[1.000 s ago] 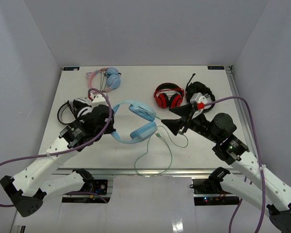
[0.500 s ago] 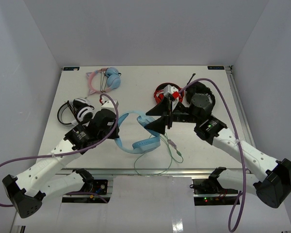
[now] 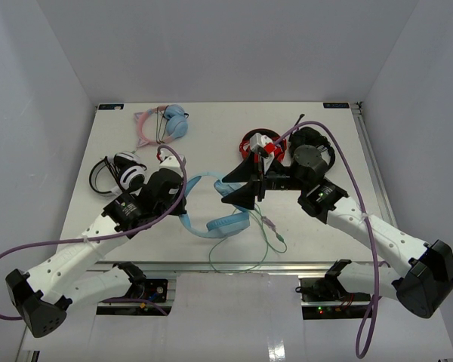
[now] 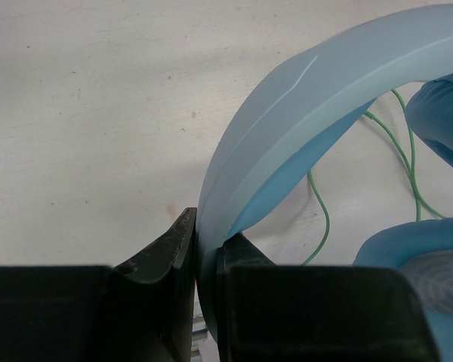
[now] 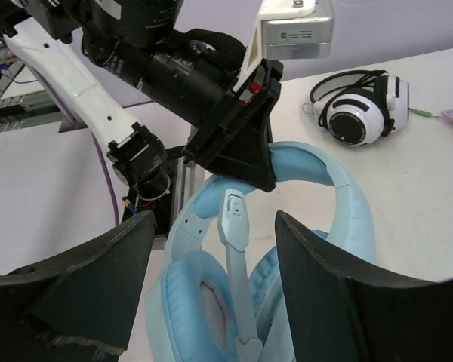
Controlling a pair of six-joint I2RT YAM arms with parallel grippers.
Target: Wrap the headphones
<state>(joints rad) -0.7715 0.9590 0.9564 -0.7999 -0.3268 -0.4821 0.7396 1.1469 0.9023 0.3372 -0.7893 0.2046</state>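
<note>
The light-blue headphones (image 3: 225,222) hang in the air above the table's middle front, with their thin pale-green cable (image 3: 268,240) trailing toward the near edge. My left gripper (image 3: 186,187) is shut on the wide headband (image 4: 302,128); its jaws pinch the band's edge (image 4: 204,260). The cable (image 4: 322,219) and a padded cup (image 4: 426,260) show beyond it. My right gripper (image 3: 226,188) is open and hangs over the cups. In the right wrist view its jaws (image 5: 215,222) straddle the cups and the microphone boom (image 5: 236,249) without touching them.
A pink cat-ear pair (image 3: 166,124) lies at the back left, a black-and-white pair (image 3: 122,172) by the left arm, also in the right wrist view (image 5: 359,113). A red pair (image 3: 253,143) and a black pair (image 3: 311,154) lie behind the right arm.
</note>
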